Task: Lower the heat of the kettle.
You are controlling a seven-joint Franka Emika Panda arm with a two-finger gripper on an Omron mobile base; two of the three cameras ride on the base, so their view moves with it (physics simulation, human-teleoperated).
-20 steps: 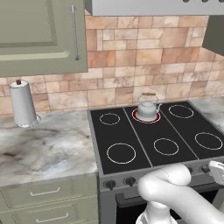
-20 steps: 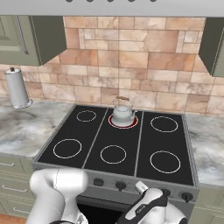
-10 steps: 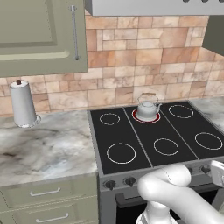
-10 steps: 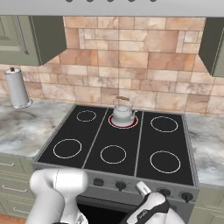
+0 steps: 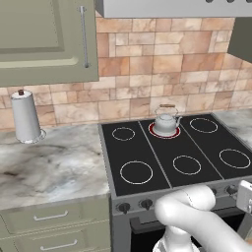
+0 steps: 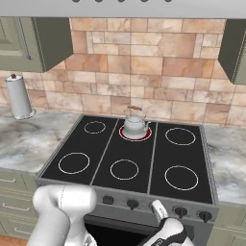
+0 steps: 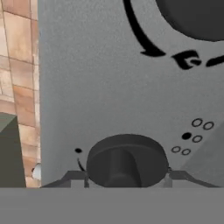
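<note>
1. A rendered kitchen. A black stove top (image 6: 126, 153) with six ringed burners sits between marbled counters, under a tan stone-tile wall.

2. The kettle (image 6: 134, 124), small, squat and silver-grey with a thin arched handle, stands on the middle rear burner (image 6: 135, 133), whose ring glows red. It is far beyond the fingers, up and away from them, across the stove top.

3. The gripper (image 7: 124, 183) is low at the stove's front panel (image 7: 109, 87), in the right half of the knob row. In the hand view, a round dark knob (image 7: 127, 161) with a raised centre bar sits directly ahead, between the two fingers.

4. The fingers stand partly open, one at each side of the knob. Whether they press on its rim cannot be told, because a grey band covers their tips.

5. A second knob (image 7: 197, 15) shows farther from the fingers, at the upper right corner of the hand view, beside printed burner markings.

6. Handling, as a judgement: the knob looks rigid, smooth and hard, so it could slip under a light pinch. The best hold is across its round rim or its centre bar, gripped firmly, then turned. The kettle itself need not be lifted; it looks metal and stiff.

7. A white paper towel roll (image 5: 25, 116) stands on the left counter, well apart from the fingers.
</note>
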